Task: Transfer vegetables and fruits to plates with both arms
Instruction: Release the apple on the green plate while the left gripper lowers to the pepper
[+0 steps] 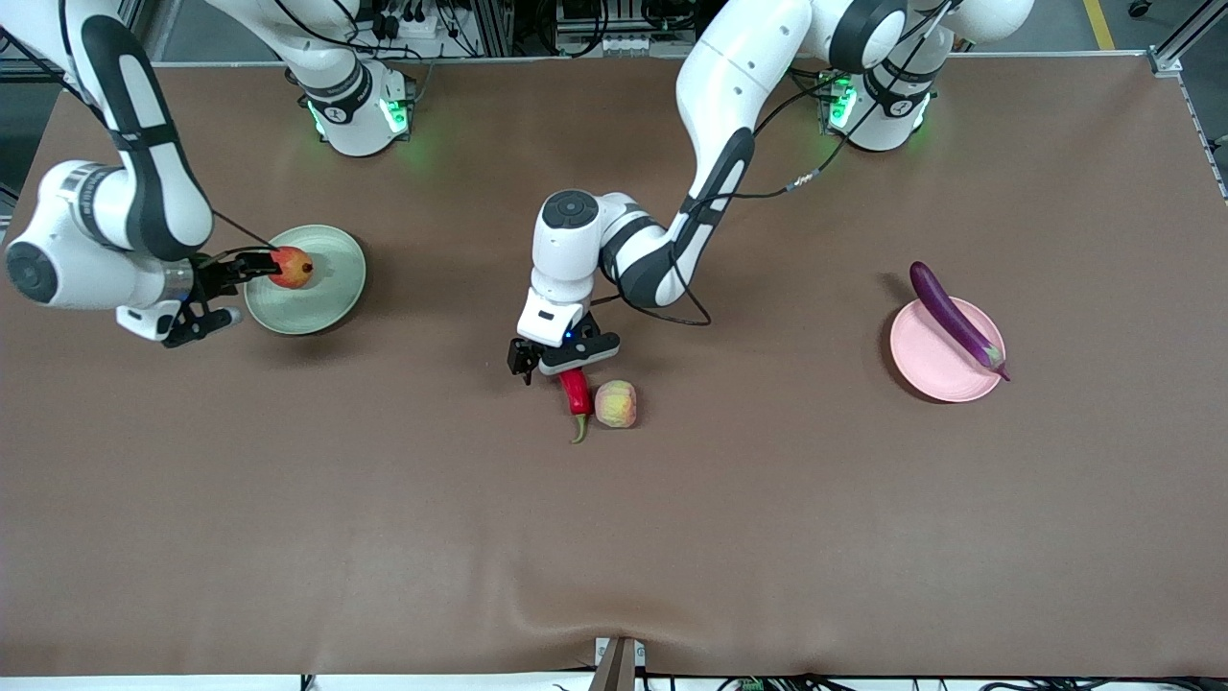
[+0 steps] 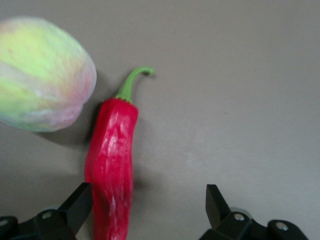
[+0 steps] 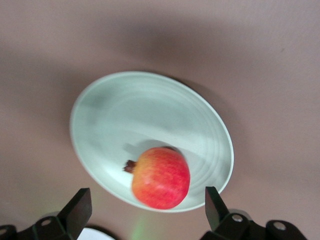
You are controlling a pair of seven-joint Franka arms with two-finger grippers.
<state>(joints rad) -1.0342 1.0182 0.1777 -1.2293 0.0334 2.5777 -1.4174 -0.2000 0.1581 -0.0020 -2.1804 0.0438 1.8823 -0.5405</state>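
A red pomegranate (image 1: 291,267) (image 3: 161,177) lies on the pale green plate (image 1: 331,259) (image 3: 130,115), close to its rim. My right gripper (image 1: 240,293) (image 3: 148,200) hangs open just above that rim, its fingers clear of the fruit. My left gripper (image 1: 561,369) (image 2: 148,200) is open low over the stem-less end of the red chili pepper (image 1: 576,392) (image 2: 112,155). The pepper lies on the table close beside one finger. A pale peach (image 1: 616,403) (image 2: 42,75) rests right beside the pepper. The purple eggplant (image 1: 955,317) lies across the pink plate (image 1: 926,360).
The brown table (image 1: 614,537) is bare nearer the front camera. Both arm bases (image 1: 360,115) stand along the table's edge farthest from that camera. The left arm's cable (image 1: 672,312) loops just above the table near its gripper.
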